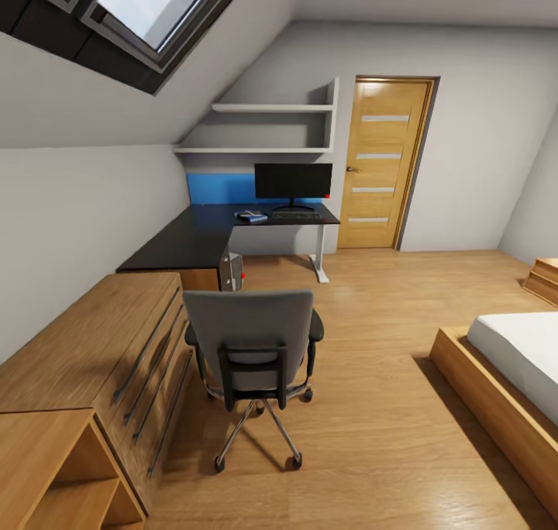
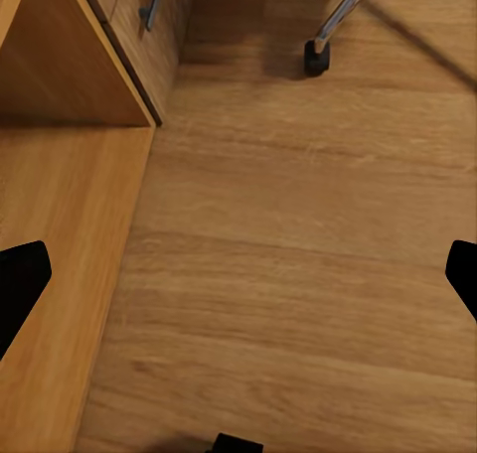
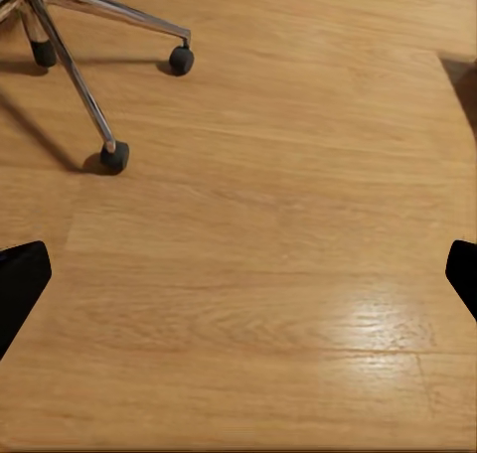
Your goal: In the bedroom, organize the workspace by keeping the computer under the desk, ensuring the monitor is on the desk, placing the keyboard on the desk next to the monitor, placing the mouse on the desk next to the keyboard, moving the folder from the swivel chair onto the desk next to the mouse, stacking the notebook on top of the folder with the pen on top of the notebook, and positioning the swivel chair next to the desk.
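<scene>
From the head view, the swivel chair (image 1: 256, 352) stands on the wooden floor (image 1: 372, 406) in the middle of the room. Its grey back faces the camera. It is well apart from the desk (image 1: 201, 235), which sits in the far corner under two white shelves (image 1: 267, 127). The monitor (image 1: 293, 181) stands upright on the desk, in front of the blue back panel. The keyboard (image 1: 295, 215) lies flat just in front of the monitor. A small blue and white thing (image 1: 252, 217), too small to tell, lies on the desk just beside the keyboard. The computer (image 1: 232, 270) stands on the floor under the desk. A long wooden dresser (image 1: 101, 352) runs along the wall near the chair. A wooden door (image 1: 384, 162) is beside the desk, and a bed (image 1: 511, 367) is on the other side of the room.

In the left wrist view, the left gripper (image 2: 238, 274) is spread wide and holds nothing. Its black fingertips (image 2: 20, 279) sit at the two edges. Below it are the floor, the dresser's corner and one chair wheel (image 2: 315, 58).

In the right wrist view, the right gripper (image 3: 238, 274) is spread wide too, with nothing in it. It hangs over the floor, near the chair's shiny metal legs (image 3: 75, 71).
</scene>
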{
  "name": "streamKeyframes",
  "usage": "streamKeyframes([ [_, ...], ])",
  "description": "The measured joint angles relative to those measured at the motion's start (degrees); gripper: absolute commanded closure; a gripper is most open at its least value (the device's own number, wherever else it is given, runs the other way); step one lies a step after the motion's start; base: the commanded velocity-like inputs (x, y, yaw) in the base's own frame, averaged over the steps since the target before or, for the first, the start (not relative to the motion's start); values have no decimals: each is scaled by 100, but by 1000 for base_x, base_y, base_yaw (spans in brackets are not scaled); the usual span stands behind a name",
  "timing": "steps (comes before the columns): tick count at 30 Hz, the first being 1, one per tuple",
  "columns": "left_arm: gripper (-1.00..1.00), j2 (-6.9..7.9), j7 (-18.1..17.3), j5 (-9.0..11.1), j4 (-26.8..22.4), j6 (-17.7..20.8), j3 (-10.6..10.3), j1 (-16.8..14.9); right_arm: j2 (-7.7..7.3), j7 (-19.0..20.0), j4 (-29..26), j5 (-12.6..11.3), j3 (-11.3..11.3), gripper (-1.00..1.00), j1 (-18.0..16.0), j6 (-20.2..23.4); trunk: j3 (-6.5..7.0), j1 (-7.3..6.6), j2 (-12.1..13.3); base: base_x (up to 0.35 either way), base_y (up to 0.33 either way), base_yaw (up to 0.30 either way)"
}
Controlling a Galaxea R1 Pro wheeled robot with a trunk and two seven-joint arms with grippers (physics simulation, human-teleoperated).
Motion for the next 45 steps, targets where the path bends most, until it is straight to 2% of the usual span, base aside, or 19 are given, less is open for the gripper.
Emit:
streamKeyframes([
  [14, -100, 14, 0, 1, -1, -11, 29, 0, -2, 1, 13, -1, -1, -100, 0, 70, -251, 308, -562, 0, 0, 0],
  [22, -100, 75, 0, 1, -1, -182, 42, 0, -2, 2, 13, -1, 0, -100, 0, 75, -395, 483, -883, 0, 0, 0],
  [45, -100, 83, 0, 1, -1, -237, 43, 0, -2, 3, 13, -1, 1, -100, 0, 75, -808, 989, -1805, 0, 0, 0],
])
